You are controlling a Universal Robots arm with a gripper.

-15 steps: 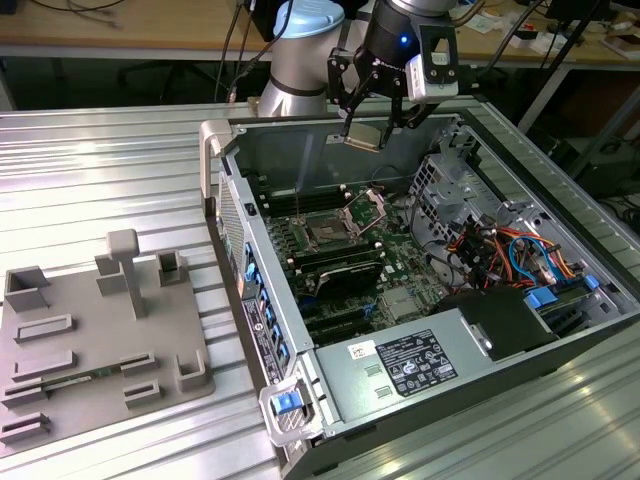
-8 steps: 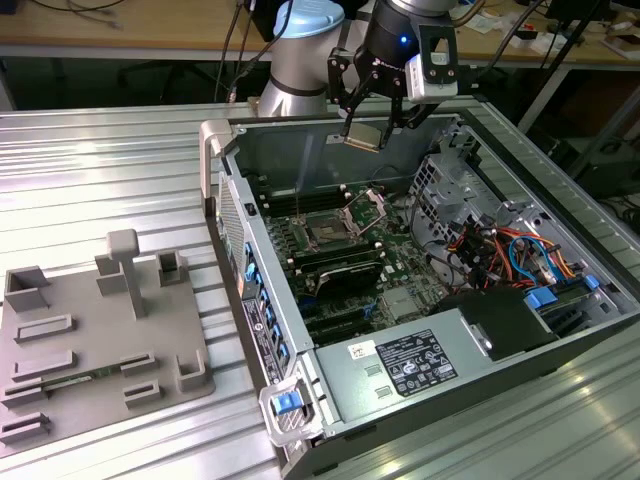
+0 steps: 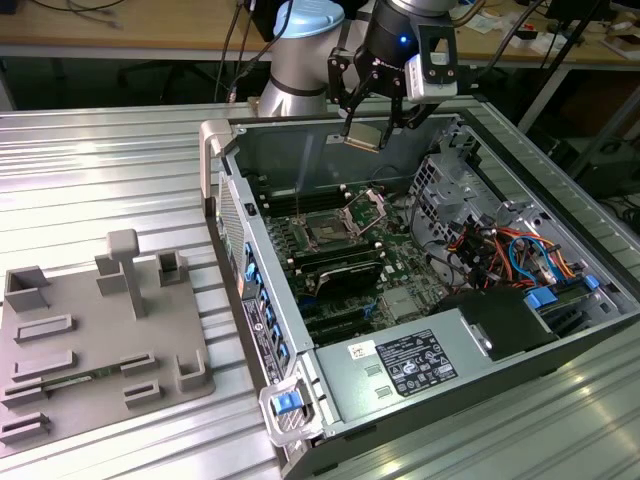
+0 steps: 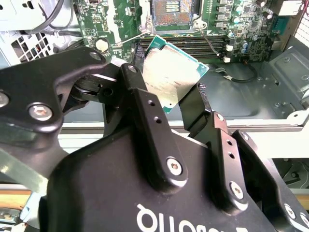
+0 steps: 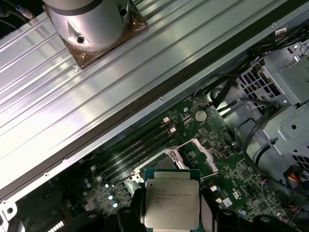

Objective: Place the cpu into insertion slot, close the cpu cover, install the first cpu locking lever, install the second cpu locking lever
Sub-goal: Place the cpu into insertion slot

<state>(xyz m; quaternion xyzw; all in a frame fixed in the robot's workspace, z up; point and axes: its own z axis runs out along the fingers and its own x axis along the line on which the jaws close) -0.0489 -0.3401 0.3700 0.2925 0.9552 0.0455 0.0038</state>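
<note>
Jaws clamp cpu (image 3: 362,137) over open case (image 3: 262,335); ribbed metal table (image 3: 100,170), workbenches (image 3: 120,30) behind.

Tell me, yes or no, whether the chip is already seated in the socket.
No: in the exterior view the gripper holds the chip in the air, well above the socket.

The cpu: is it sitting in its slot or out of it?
Out. The gripper holds the cpu up in the air, well apart from the insertion slot, which lies uncovered with its cpu cover swung open.
</note>
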